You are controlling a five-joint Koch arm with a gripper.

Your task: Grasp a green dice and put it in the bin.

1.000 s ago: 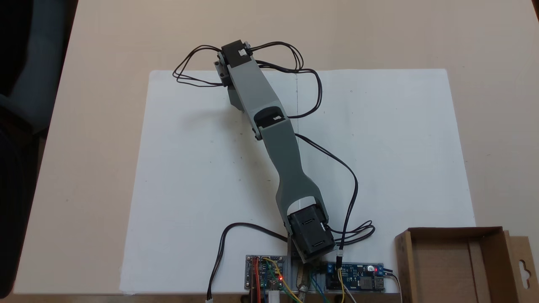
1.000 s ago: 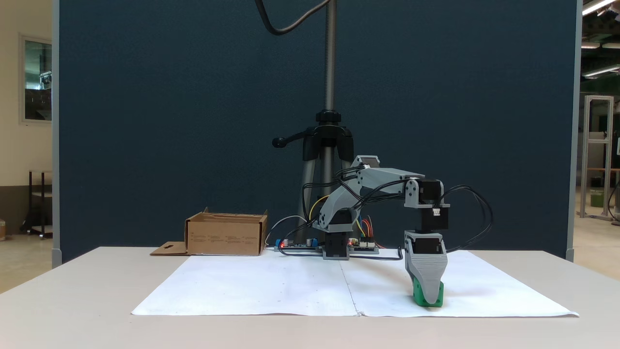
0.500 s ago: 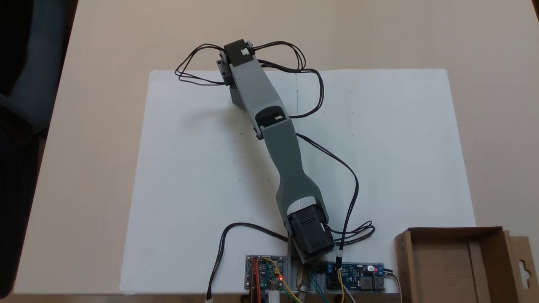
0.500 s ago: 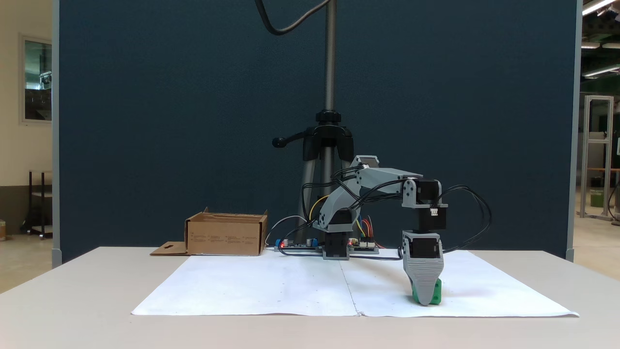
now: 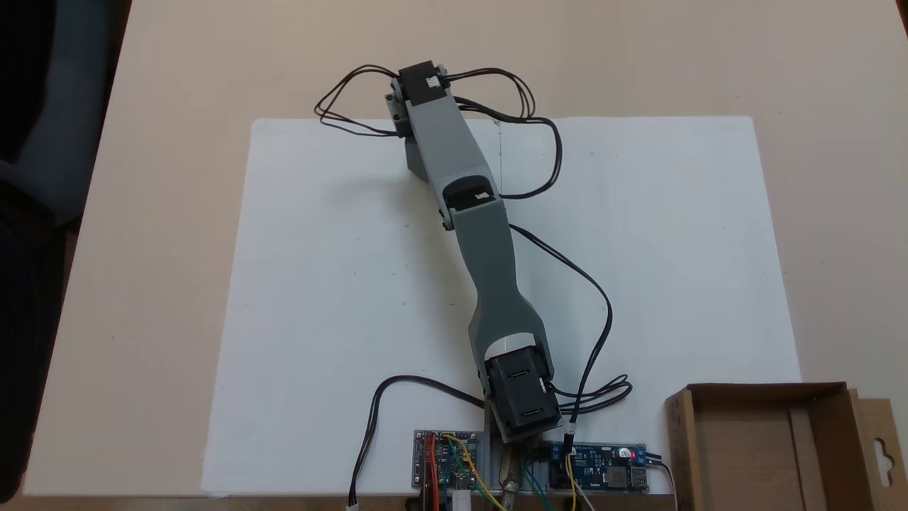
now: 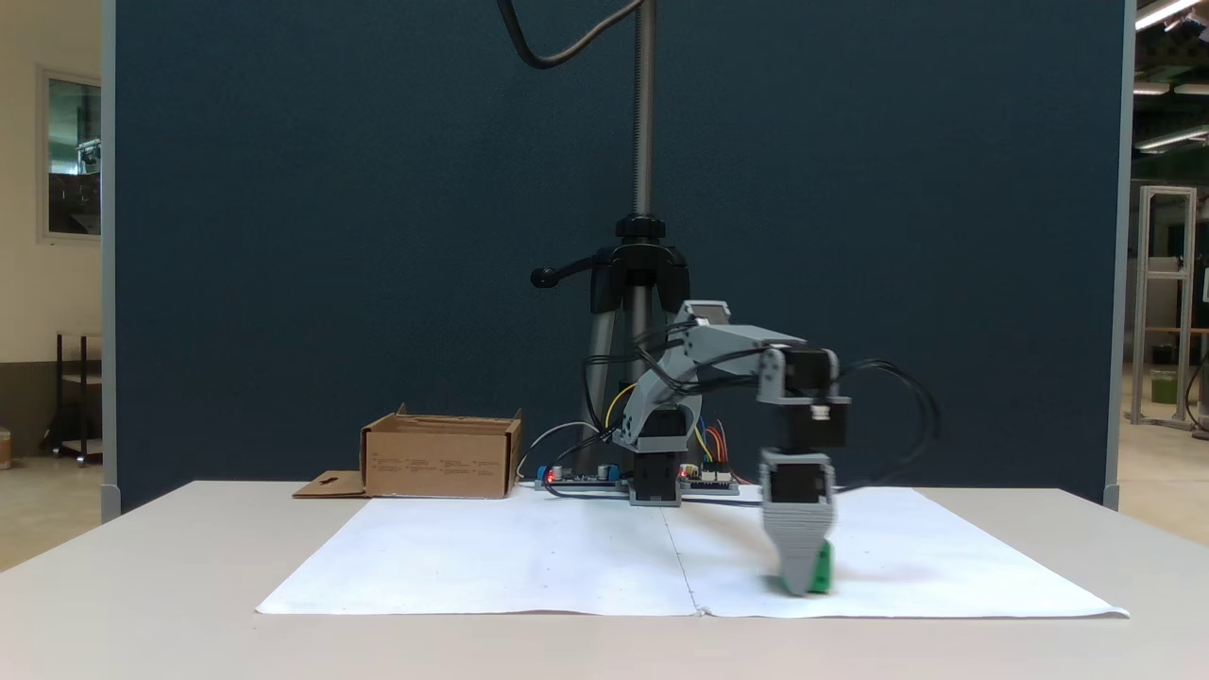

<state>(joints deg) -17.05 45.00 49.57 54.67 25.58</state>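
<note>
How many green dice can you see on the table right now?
1. The small bright green dice sits at the tip of the grey gripper on the white paper sheet. The arm could be hiding others.

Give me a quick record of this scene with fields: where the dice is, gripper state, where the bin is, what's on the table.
green dice: at the tip of the gripper, low over the white paper; a green edge shows beside the grey fingers
gripper state: closed on the dice; motion blur, and the arm covers it in the top-down fixed view
bin: cardboard, open top, nothing seen inside; near the arm's base, far from the dice
circuit boards: two, beside the base
</note>
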